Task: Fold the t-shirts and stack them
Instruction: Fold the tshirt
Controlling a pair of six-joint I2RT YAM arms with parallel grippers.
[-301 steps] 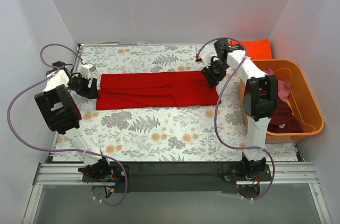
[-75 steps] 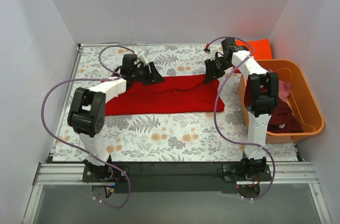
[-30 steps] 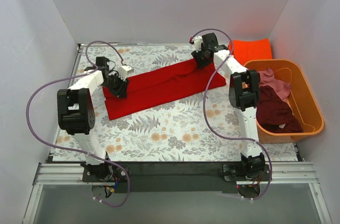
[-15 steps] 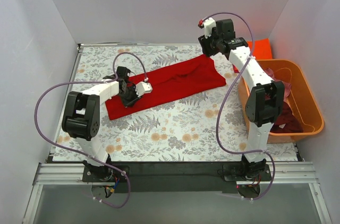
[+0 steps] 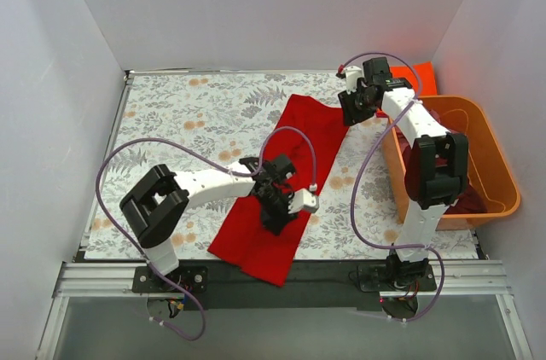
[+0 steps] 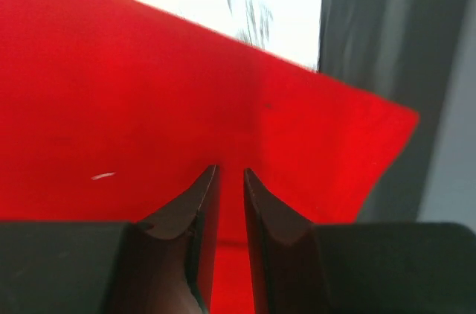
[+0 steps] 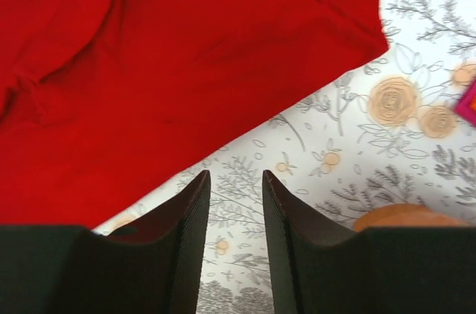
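Lengthwise fold looks done: bright red t-shirt (image 5: pixel 299 147) slants mid-frame, left tool (image 6: pixel 229 171) letting go of it, right tool (image 7: pixel 234 174) slightly spread and empty; the crosswise fold likely needs both gripping.

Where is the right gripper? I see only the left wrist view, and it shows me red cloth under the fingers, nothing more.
Observer: The right gripper hovers over the table, beside the far right corner of the red t-shirt, with nothing between its fingers.
Operator: How does the shirt lie?
Observer: Slanted, from the far middle of the table down to the near edge, where its end laps over the dark front rail.
Operator: Are other shirts in sight?
Observer: Yes, a maroon shirt sits in the orange tub at the right.
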